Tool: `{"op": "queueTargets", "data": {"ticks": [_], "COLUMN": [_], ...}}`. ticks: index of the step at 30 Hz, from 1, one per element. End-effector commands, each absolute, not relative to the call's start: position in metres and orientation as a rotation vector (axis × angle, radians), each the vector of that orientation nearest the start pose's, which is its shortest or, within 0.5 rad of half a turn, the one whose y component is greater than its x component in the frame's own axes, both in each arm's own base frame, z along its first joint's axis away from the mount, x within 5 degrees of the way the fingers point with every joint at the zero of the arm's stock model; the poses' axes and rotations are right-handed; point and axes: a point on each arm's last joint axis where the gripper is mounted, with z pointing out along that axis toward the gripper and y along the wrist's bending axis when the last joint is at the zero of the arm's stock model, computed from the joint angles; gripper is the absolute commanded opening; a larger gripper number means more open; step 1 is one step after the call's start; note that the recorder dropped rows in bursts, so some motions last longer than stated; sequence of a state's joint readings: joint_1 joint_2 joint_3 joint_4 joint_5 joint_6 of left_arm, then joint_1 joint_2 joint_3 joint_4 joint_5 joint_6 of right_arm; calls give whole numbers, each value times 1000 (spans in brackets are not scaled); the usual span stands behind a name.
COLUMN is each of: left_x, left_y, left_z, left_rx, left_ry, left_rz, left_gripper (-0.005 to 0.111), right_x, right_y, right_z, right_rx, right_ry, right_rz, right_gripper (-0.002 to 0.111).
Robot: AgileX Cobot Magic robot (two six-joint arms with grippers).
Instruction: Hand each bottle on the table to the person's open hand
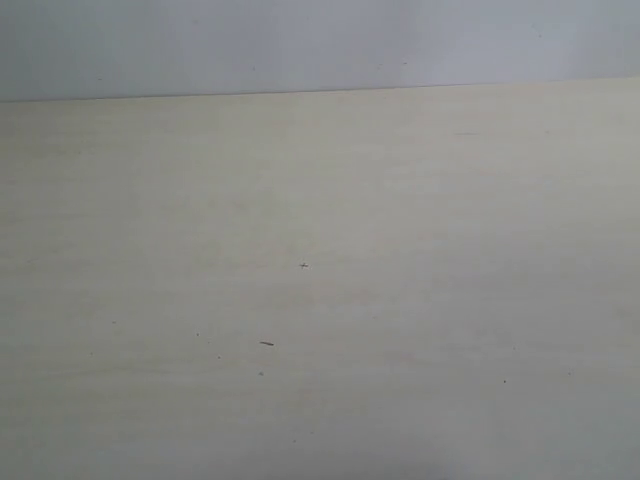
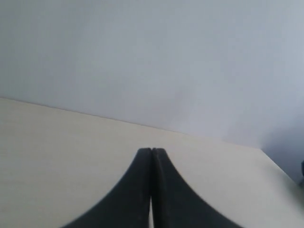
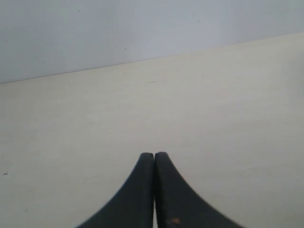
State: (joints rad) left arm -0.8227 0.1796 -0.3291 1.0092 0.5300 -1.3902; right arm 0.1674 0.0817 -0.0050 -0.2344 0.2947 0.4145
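A: Nearest first: state of the left gripper (image 2: 151, 151)?
B: Closed right up, black fingers (image 2: 135, 190) pressed tip to tip, gripping nothing. Poised over the pale table (image 2: 71, 142).
A: And the right gripper (image 3: 154, 154)?
B: Same again: clamped together with no gap, nothing held. Small orange fleck (image 3: 175, 221) on one finger. Likewise above the cream surface.
A: And further out, in the exterior view?
B: Mostly table, from the bottom edge of the frame up to near the top. Short dark sliver (image 1: 267, 343) at lower centre-left, tiny dot (image 1: 504, 380) at lower right. Further back, a cross-shaped speck (image 1: 303, 265) near the middle of the frame.
A: Beyond that?
B: Far edge of the table, running across the upper part of the frame, slightly higher at the right. Behind it, a plain grey-white wall (image 1: 300, 40) along the top strip.
A: Whereabouts of the bottles?
B: Cannot tell from any of the three views.
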Motion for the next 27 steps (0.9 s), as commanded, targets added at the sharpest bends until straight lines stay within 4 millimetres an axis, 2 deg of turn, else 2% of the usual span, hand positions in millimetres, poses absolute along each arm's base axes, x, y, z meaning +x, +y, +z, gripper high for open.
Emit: {"op": "queueTargets", "data": {"ticks": [1, 7, 13, 23, 27], "left_x": [61, 48, 41, 34, 30], "left_y": [1, 21, 28, 31, 32], "left_z": [286, 289, 290, 291, 290], "left_rx": [-151, -352, -455, -475, -425], "left_ry": [1631, 1521, 1469, 1426, 1435], "left_rz": [-507, -353, -254, -245, -193], "left_gripper": [0, 0, 0, 0, 0], "right_x": [60, 60, 60, 60, 60], "right_y": [4, 4, 4, 4, 4], "right_z": [183, 183, 183, 183, 183], "right_rx": [68, 68, 68, 68, 68], "right_ry": [1850, 1850, 1850, 1850, 1850], "right_rz": [183, 183, 183, 183, 183], "right_gripper": [0, 0, 0, 0, 0]}}
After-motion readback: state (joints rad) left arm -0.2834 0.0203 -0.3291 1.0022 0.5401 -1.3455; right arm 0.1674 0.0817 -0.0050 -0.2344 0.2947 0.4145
